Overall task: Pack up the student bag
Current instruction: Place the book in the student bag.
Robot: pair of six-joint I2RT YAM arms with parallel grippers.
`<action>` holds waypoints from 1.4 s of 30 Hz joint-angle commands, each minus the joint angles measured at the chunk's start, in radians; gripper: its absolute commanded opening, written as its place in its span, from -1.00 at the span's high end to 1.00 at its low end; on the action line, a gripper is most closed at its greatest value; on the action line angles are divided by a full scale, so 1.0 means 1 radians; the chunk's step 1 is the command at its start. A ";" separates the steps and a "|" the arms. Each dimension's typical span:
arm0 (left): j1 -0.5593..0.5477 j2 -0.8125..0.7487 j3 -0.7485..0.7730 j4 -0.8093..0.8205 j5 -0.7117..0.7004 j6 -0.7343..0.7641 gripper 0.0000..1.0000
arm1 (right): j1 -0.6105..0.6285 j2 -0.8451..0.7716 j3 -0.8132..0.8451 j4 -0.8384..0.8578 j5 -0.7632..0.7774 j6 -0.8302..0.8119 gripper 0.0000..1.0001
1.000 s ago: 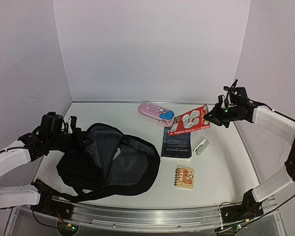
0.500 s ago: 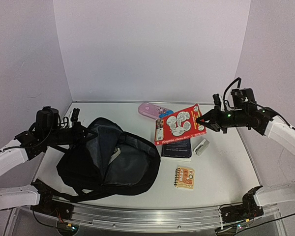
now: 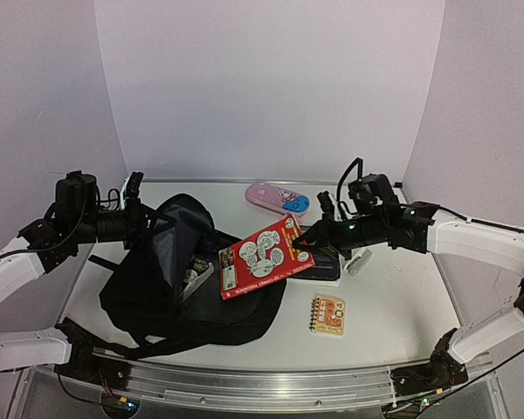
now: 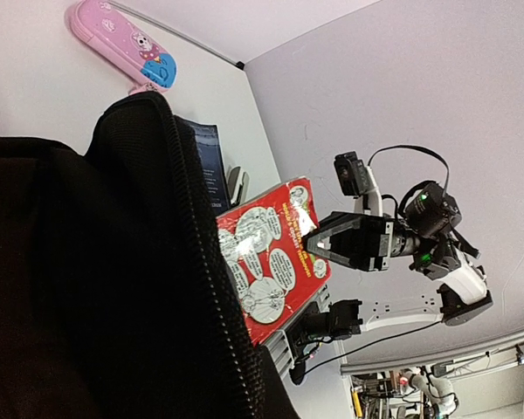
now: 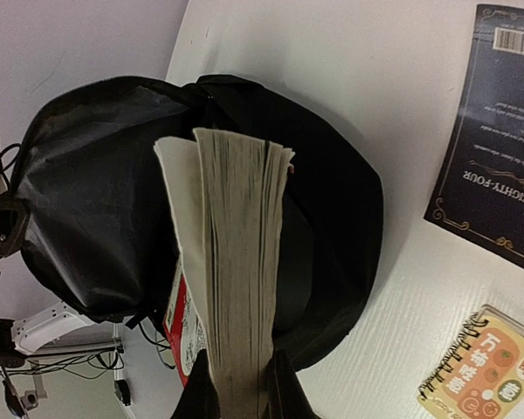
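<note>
My right end effector (image 3: 314, 234) pinches the red book (image 3: 264, 258) by one edge above the student bag (image 3: 236, 310); it may pivot, snag the zipper rim and slip

The student bag (image 3: 244, 307) is made black, with grey lining. The book (image 3: 264, 259) is printed red with white cartoon pictures. The case (image 3: 271, 194) is coloured pink.

1 student bag (image 3: 236, 314): black woven cloth, matt, coarse weave beside the zipper; grey lining smoother.
1 comic book (image 3: 264, 260): glossy red printed cover, matt off-white paper pages.
1 pencil case (image 3: 275, 196): glossy pink plastic.
1 dark book (image 5: 489, 148): matt cover.
1 spiral notepad (image 3: 328, 314): card cover, wire binding.
Table (image 3: 393, 288): smooth matt white.
</note>
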State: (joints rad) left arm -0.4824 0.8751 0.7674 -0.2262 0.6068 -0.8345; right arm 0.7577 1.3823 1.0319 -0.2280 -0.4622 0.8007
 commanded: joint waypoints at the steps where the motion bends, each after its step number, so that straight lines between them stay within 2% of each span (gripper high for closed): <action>1: 0.006 0.004 0.087 0.088 0.066 0.043 1.00 | 0.041 0.047 0.011 0.242 0.020 0.089 1.00; 19: 0.006 0.023 0.113 0.059 0.106 0.096 1.00 | 0.191 0.368 0.223 0.391 0.180 0.158 1.00; 24: 0.007 0.033 0.110 0.070 0.118 0.100 0.99 | 0.229 0.486 0.295 0.404 0.267 0.192 1.00; 32: 0.007 0.055 0.108 0.085 0.151 0.103 1.00 | 0.291 0.704 0.468 0.417 0.308 0.192 1.00; 39: 0.006 0.051 0.116 0.071 0.147 0.114 1.00 | 0.317 0.728 0.506 0.467 0.318 0.185 1.00; 42: 0.006 0.053 0.111 0.074 0.143 0.113 1.00 | 0.316 0.695 0.477 0.607 0.240 0.209 1.00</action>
State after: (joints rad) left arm -0.4805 0.9382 0.8146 -0.2350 0.7235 -0.7404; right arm 1.0676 2.1078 1.4944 0.1836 -0.1536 0.9892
